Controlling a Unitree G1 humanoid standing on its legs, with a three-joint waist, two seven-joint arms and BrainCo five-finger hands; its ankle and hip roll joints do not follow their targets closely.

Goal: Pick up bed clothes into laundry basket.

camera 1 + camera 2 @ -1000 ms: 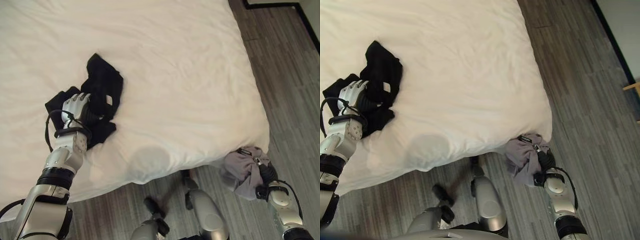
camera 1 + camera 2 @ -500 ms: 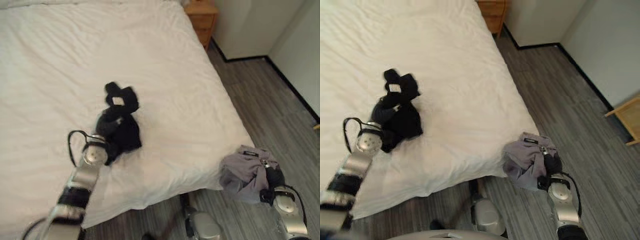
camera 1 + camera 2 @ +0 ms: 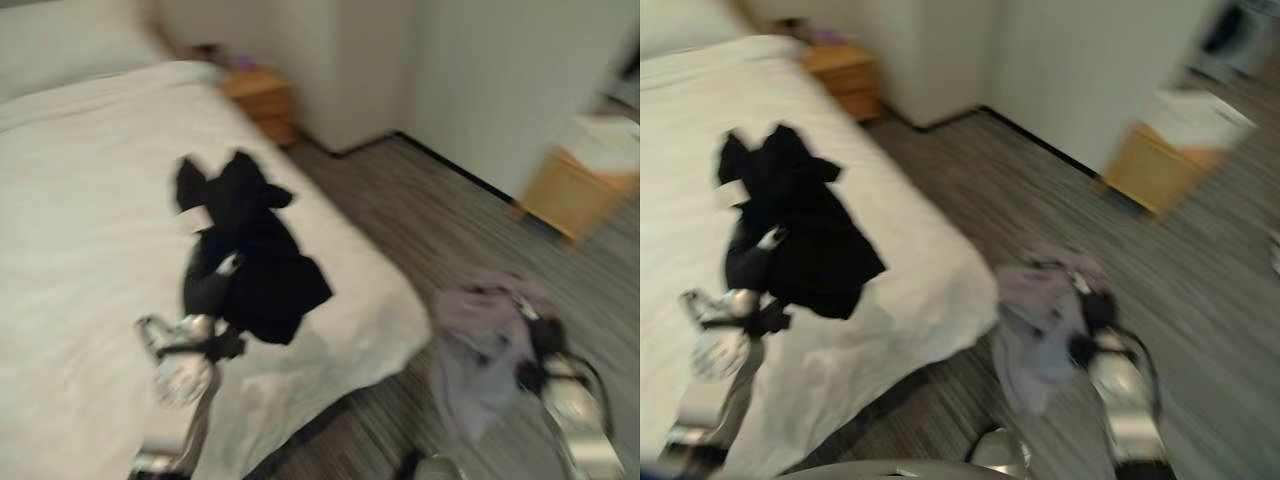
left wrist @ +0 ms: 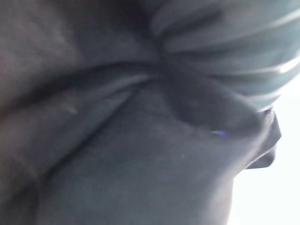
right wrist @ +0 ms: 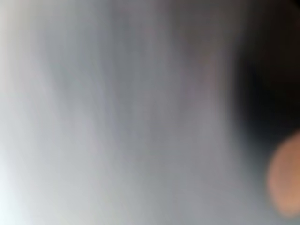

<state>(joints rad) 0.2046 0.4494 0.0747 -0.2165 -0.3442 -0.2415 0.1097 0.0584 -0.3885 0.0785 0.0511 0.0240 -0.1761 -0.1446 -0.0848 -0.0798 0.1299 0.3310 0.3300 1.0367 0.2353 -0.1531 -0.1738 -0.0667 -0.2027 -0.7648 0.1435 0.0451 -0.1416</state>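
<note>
1. While the left hand (image 3: 213, 285) grips the black garment (image 3: 250, 260) above the white bed (image 3: 80, 200), cloth hangs over it.
2. The right hand (image 3: 540, 350) clutches a grey garment (image 3: 480, 340) over the floor (image 3: 420, 220).

This is a bedroom. A wide bed with a white sheet (image 3: 80, 200) takes up the left side, and a small light-brown wooden nightstand (image 3: 262, 98) stands just beside its head against a pale wall (image 3: 480, 70). The floor is grey wood-look planking (image 3: 420, 220), with another light-brown wooden cabinet (image 3: 575, 190) near the wall.
</note>
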